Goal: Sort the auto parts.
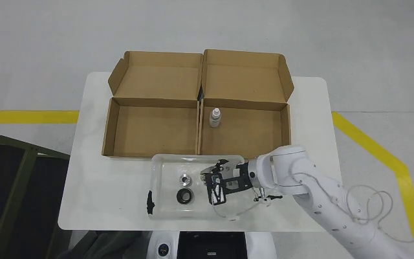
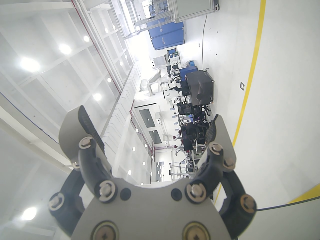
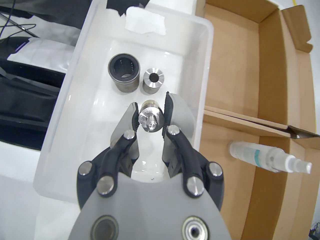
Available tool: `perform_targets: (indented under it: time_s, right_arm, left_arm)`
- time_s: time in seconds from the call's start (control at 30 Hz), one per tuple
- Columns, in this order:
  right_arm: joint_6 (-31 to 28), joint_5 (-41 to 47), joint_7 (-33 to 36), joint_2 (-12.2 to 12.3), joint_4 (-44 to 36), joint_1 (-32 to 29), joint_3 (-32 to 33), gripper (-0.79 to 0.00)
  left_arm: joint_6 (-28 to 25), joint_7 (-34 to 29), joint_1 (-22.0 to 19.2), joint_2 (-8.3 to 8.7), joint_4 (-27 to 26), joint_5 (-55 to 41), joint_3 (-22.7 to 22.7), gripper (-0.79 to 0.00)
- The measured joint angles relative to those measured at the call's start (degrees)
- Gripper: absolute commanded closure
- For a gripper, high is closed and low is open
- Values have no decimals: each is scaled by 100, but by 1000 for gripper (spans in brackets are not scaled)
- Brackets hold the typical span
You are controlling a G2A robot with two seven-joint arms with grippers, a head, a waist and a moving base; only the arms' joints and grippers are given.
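The right gripper point(image 3: 151, 111) was clamped around a small metal cylinder point(image 3: 149, 121) above the clear bin point(image 3: 72, 61). The left gripper point(image 2: 149, 117) was spread wide, holding nothing.

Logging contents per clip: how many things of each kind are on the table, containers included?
Metal parts: 3 (linear bearing, steel bushing, steel cylinder in the right gripper)
Cardboard boxes: 2
Spray bottle: 1
Clear plastic bin: 1
Total: 7
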Motion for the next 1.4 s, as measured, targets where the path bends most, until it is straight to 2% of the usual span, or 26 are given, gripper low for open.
perform_targets:
  time_s: [0.4, 0.8, 1.07, 1.4]
  right_arm:
    - [79, 182, -799, 152, 115, -81, 986, 0]
    - [72, 432, -1103, 287, -97, -337, 1702, 0]
    - [126, 509, -1298, 322, -42, -370, 1876, 0]
    - [189, 322, -1672, 263, 450, -89, 1579, 0]
  left_arm:
    - [0, 0, 0, 0, 0, 0, 0, -785]
    - [0, 0, 0, 0, 0, 0, 0, -785]
    - [0, 0, 0, 0, 0, 0, 0, -785]
    - [0, 0, 0, 0, 0, 0, 0, -785]
